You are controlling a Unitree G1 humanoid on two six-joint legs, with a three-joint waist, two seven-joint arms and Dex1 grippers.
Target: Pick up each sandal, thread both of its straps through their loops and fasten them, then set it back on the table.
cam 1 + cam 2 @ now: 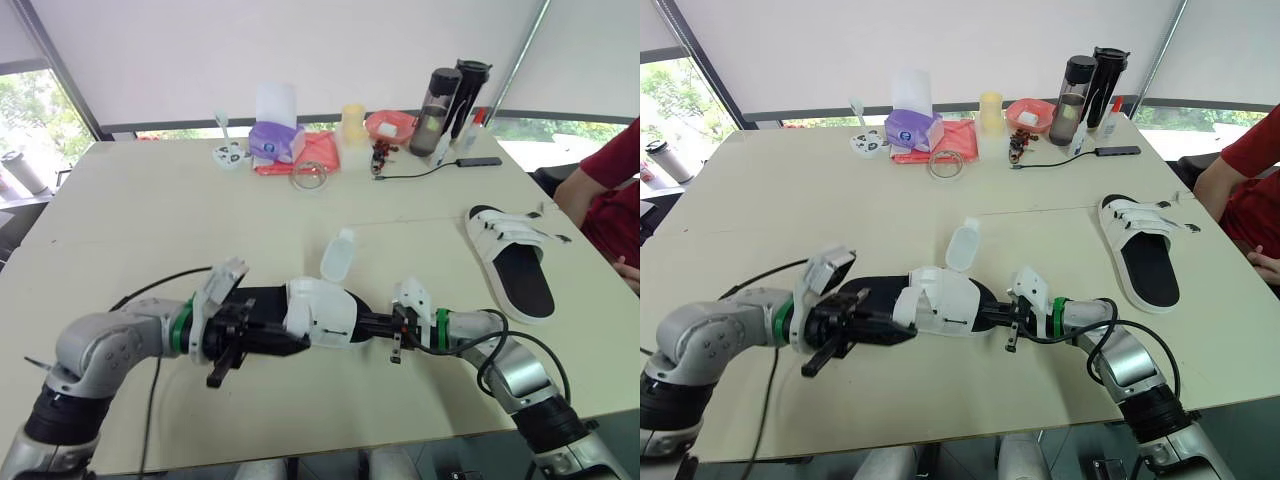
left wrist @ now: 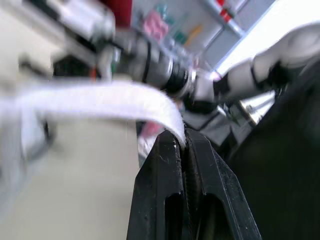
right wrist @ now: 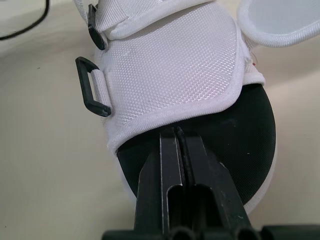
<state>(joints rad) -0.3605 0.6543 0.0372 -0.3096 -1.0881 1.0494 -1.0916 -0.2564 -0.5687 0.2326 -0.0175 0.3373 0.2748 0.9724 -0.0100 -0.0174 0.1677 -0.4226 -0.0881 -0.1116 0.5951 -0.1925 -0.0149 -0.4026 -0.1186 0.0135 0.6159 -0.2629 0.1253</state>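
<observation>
**Left wrist view: strap pinched, release next**

Strap handling looks to be the step in hand. The sandal (image 1: 320,315) lies at the table's (image 1: 150,220) 6 o'clock, between both arms. The left gripper (image 2: 184,137), reaching from 8 o'clock, is clamped on a white strap (image 2: 100,102). The right gripper (image 3: 176,132), reaching from 4 o'clock, has its fingers together against the sandal. Next, the strap needs letting go.
</observation>
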